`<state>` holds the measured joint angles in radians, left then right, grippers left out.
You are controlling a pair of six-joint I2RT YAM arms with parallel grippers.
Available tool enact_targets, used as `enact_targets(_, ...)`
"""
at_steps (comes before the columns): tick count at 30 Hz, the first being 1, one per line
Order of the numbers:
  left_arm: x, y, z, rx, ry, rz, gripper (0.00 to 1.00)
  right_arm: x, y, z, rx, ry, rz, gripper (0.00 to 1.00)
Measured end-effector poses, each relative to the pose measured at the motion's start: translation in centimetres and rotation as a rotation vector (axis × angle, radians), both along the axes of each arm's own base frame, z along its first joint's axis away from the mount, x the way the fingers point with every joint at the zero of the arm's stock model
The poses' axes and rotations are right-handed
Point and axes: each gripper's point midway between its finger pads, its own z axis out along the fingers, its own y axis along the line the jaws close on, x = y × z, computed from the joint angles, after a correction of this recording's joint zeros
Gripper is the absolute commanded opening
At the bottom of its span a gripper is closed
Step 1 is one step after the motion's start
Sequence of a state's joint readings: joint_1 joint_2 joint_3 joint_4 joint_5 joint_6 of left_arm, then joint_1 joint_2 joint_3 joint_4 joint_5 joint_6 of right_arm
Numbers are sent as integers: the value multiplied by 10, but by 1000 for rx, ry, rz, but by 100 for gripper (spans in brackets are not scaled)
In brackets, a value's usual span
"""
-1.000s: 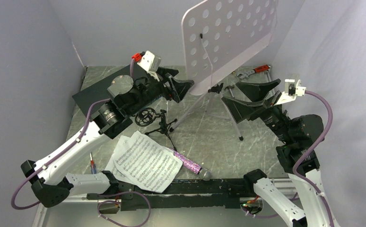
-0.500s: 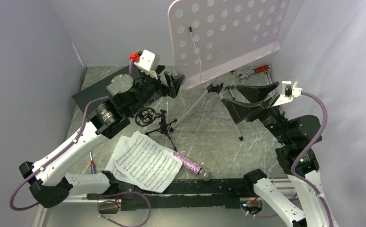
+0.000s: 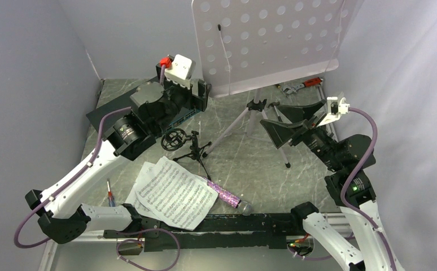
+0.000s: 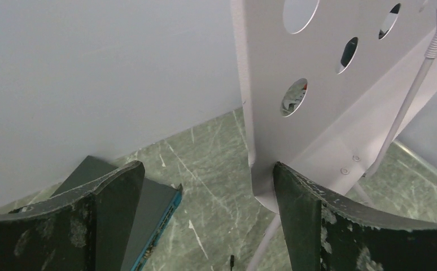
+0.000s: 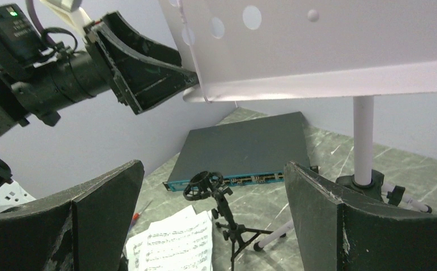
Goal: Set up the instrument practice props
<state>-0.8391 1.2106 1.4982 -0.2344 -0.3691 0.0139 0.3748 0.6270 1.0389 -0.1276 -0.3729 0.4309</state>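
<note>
The pale-lilac perforated music stand (image 3: 267, 45) stands on its silver tripod (image 3: 236, 124) at the back, its plate near upright. My left gripper (image 3: 202, 96) is open at the plate's lower left corner (image 4: 272, 113); the corner lies by the right finger (image 4: 306, 214), outside the gap. My right gripper (image 3: 281, 120) hangs open beside the tripod's hub, holding nothing. Two white sheet-music pages (image 3: 174, 192) lie at the front, the purple glitter microphone (image 3: 227, 196) beside them. The black mic stand (image 3: 185, 141) with ring mount (image 5: 204, 185) stands upright between pages and box.
A dark flat box with a teal edge (image 3: 112, 113) lies at the back left, under my left arm. Red and orange hand tools (image 3: 304, 83) lie at the back right. A small red screwdriver (image 3: 110, 195) lies left of the pages. Walls close in on three sides.
The stand's plate has swung from tilted to nearly upright and risen in view. My left gripper has drawn back left of its corner and opened slightly. The right gripper shifted a little.
</note>
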Motion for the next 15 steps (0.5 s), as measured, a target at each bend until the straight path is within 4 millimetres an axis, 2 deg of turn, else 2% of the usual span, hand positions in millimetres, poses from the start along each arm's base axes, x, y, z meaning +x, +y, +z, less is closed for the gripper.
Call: enact_targets(15, 26, 10, -3, 64, 25, 67, 90, 10, 5, -27, -17, 66, 5, 100)
